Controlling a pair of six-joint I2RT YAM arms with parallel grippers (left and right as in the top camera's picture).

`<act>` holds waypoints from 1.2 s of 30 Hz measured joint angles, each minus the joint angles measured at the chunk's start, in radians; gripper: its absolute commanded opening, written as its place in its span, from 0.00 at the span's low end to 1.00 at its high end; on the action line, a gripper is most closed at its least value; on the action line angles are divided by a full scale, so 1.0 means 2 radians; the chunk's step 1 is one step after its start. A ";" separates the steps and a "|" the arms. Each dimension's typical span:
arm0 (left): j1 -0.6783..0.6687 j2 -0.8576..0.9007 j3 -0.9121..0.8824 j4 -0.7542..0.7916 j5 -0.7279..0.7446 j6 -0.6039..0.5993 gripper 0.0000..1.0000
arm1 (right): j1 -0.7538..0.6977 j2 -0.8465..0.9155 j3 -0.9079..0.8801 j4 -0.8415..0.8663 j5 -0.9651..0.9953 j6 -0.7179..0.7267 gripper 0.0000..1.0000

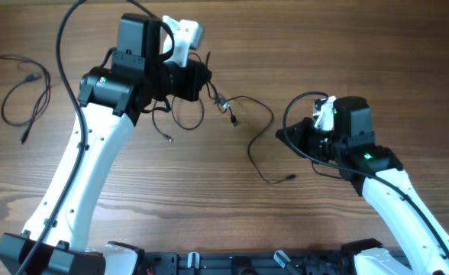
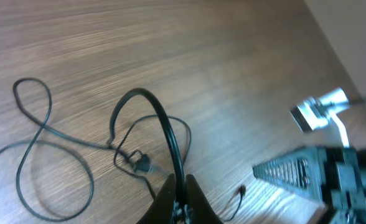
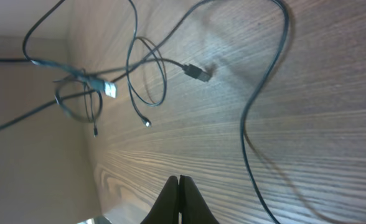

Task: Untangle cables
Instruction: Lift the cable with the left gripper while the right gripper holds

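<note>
The cables are thin black wires. A small knot (image 1: pixel 223 103) with plug ends lies at the table's middle back, and one strand (image 1: pixel 256 149) trails from it toward the front right. My left gripper (image 1: pixel 204 81) is just left of the knot. In the left wrist view it (image 2: pixel 180 186) is shut on a black cable (image 2: pixel 164 124) that arcs up from the jaws, above loose loops (image 2: pixel 46 134) and a plug (image 2: pixel 142 165). My right gripper (image 1: pixel 282 135) is shut beside the trailing strand. In the right wrist view its jaws (image 3: pixel 180 182) hold nothing visible, the knot (image 3: pixel 83 87) is far off and the strand (image 3: pixel 258 93) passes on the right.
A separate thin black cable (image 1: pixel 24 90) lies in loose loops at the far left of the wooden table (image 1: pixel 171 198). Thicker black arm cables run along both arms. My right arm's gripper (image 2: pixel 295 171) shows at the right of the left wrist view.
</note>
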 measured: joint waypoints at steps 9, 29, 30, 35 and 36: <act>0.000 0.000 0.000 -0.102 0.083 0.130 0.04 | 0.000 0.000 0.000 0.005 0.015 -0.012 0.05; -0.076 0.000 0.000 -0.117 0.049 0.152 0.04 | 0.000 0.000 0.000 -0.009 0.067 -0.043 0.04; -0.076 0.000 0.000 -0.117 0.049 0.152 0.04 | 0.000 0.000 0.000 -0.009 0.064 -0.054 0.04; -0.076 0.001 0.000 -0.117 0.049 0.170 0.04 | 0.000 0.000 0.000 0.049 -0.015 -0.207 0.17; -0.076 0.001 0.000 -0.118 0.050 0.171 0.04 | 0.000 0.000 0.000 0.054 -0.019 -0.226 0.17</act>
